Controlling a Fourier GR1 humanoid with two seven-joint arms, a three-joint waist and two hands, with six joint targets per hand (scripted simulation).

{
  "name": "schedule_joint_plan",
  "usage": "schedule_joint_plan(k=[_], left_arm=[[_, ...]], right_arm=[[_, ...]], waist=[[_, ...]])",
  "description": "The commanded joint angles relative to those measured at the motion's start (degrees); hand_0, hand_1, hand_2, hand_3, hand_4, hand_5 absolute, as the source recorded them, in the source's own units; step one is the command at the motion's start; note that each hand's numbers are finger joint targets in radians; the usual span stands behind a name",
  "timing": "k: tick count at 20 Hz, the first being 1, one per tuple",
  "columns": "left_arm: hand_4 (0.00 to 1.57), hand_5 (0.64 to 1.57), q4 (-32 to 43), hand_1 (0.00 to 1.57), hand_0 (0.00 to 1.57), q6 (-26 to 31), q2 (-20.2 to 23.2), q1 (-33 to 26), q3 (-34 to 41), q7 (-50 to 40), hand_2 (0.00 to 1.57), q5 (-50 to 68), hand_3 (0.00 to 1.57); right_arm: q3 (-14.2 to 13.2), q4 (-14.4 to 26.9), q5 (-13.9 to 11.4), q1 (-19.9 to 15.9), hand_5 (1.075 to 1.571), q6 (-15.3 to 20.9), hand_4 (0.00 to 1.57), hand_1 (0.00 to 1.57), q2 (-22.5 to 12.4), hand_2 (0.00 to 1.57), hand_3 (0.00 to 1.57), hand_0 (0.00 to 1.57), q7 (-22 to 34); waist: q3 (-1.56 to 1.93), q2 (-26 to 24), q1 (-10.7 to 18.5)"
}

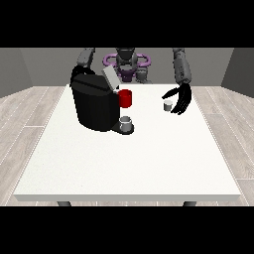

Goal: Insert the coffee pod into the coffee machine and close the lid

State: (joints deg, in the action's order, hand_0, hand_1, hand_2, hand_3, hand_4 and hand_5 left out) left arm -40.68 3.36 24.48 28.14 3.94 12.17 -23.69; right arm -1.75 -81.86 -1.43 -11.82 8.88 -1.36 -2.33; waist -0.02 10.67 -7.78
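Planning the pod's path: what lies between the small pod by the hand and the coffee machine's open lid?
In the front view, only bare white table separates the pod from the red holder under the open lid of the coffee machine.

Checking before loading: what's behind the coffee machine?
The red pod holder shows past the machine's right edge, lid raised above. The other hand is hidden behind the machine.
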Motion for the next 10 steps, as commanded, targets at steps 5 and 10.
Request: schedule_joint_plan(k=[5, 10], left_arm=[[0.15, 1.571, 4.24, 0.72, 0.72, -9.02, -2.47, 1.54, -0.12, 3.86, 0.85, -4.8, 0.62], [0.39, 1.571, 7.57, 0.82, 0.82, -11.28, -1.84, 2.79, 0.25, 6.18, 0.97, -6.93, 0.74]], right_arm=[[0.93, 1.29, 0.13, 2.72, 1.571, -0.57, 0.52, 0.0, 0.15, 0.0, 0.0, 0.0, -3.42], [1.22, -0.22, -0.68, -0.31, 1.571, 2.07, 0.52, 0.0, 0.81, 0.0, 0.0, 0.0, 1.68]], waist=[[0.0, 0.17, -1.09], [0.0, -0.6, -0.25]])
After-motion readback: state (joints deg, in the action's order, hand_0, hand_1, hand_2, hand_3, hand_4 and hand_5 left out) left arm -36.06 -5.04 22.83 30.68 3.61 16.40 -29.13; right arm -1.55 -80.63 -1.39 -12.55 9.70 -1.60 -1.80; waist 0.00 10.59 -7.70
